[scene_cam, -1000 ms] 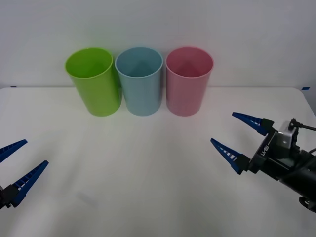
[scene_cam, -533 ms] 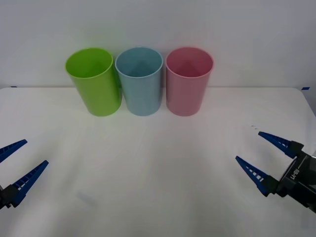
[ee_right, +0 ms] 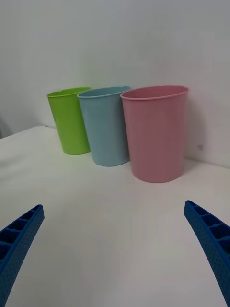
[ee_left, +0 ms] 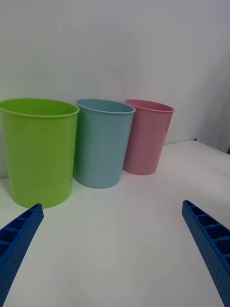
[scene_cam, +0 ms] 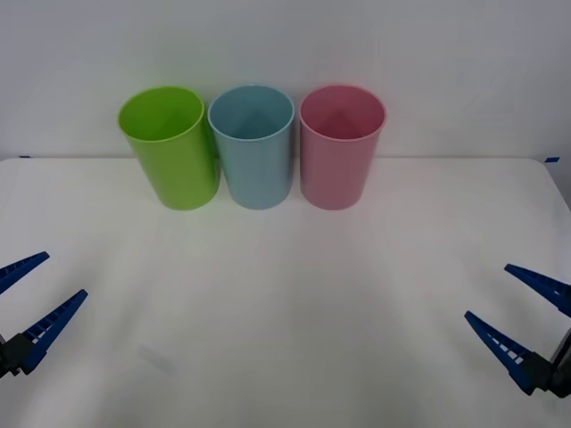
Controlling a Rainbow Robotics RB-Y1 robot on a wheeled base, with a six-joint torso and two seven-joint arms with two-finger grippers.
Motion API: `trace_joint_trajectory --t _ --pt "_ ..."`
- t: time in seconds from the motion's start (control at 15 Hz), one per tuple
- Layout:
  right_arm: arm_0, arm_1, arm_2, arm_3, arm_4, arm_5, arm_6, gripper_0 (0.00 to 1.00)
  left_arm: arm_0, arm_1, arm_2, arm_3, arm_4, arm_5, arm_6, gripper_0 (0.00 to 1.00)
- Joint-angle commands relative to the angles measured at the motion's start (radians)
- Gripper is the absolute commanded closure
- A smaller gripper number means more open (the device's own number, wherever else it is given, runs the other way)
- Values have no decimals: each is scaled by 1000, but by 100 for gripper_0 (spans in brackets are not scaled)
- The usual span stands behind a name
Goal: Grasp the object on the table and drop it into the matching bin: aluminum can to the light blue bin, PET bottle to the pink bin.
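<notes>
No can on the table [scene_cam: 285, 294]; likely light, thin-walled, slick, best pinched across the body, gently. Light blue bin [scene_cam: 252, 145] at 12 o'clock, pink bin [scene_cam: 340, 145] toward 1, lime cup [scene_cam: 169, 145] toward 11. Right gripper [scene_cam: 525, 314] at 4 o'clock, wide open, empty, pulled back from nearer centre a second ago; left gripper [scene_cam: 28, 298] at 8 o'clock, spread, empty, unmoved.

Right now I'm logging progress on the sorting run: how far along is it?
Looks finished or nearly so. No can lies on the white table. The light blue bin stands between the green cup and the pink bin; their insides are not visible enough to confirm a drop. The right pincer is open and has drawn back to the near right edge; the left pincer waits open, near left. Nothing is held.
</notes>
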Motion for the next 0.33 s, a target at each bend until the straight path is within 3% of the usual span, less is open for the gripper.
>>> trace_joint_trajectory --t 0.07,0.33 --pt "14 0 -5 0 -1 -4 2 0 0 0 0 0 0 0 0 0" --pt "17 0 -3 0 -1 -6 2 0 0 0 0 0 0 0 0 0"
